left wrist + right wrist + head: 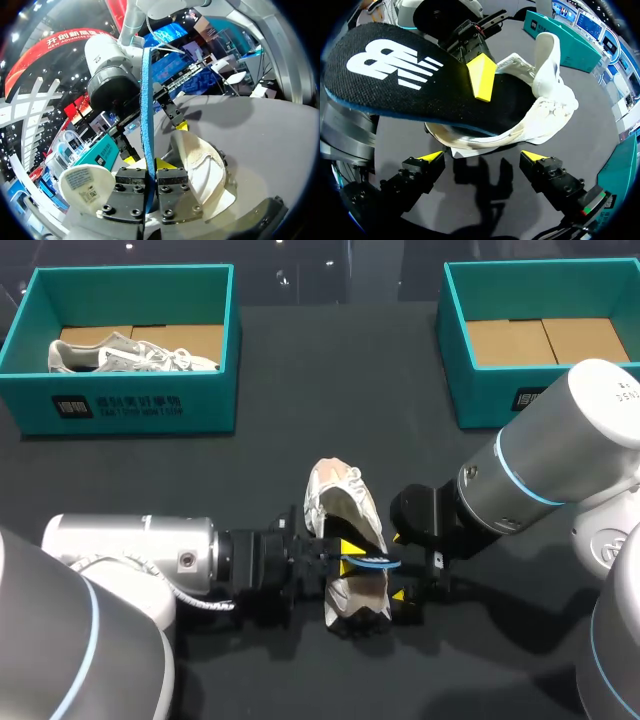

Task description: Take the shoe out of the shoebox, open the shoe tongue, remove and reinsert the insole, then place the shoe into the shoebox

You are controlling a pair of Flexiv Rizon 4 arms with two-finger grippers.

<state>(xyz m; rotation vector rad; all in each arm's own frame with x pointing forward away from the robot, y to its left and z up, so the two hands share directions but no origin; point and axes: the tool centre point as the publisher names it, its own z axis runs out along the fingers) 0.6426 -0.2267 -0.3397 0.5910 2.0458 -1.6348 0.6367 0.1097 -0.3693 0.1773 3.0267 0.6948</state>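
Left pincer (pixel 347 556): clamped tight on the insole (pixel 375 561), one yellow tip on each flat face. The left wrist view shows the insole (pixel 146 100) edge-on, running straight out ahead from between the fingers (pixel 167 164).

Insole: thin, flat and slightly bowed. It has a bright blue foam edge and a black fabric face with white print. In the right wrist view its broad black face (pixel 410 80) sits ahead of and above the right pincer (pixel 484 156). Its narrower end lies over the shoe's opening.

Right pincer (pixel 399 566): fingers spread wide with nothing between them and bare tabletop (pixel 300 390) under the gap. It faces the left pincer across the shoe, just beside the shoe's side.

Shoe (pixel 335 502): out of the box, on the tabletop between the two pincers, under the insole.
- Its long axis runs crosswise to the line joining the pincers.
- Cannot tell which end is the toe.
- The upper is white to cream, soft and crumpled, and it gapes open.
- A white flap (pixel 547 55) stands upright at the end away from the right pincer.

Dark, matte tabletop. Well beyond both pincers are two teal shoeboxes with cardboard floors. The left shoebox (pixel 130 405) holds a second pale shoe (pixel 120 355). The right shoebox (pixel 480 400) shows only its cardboard floor.
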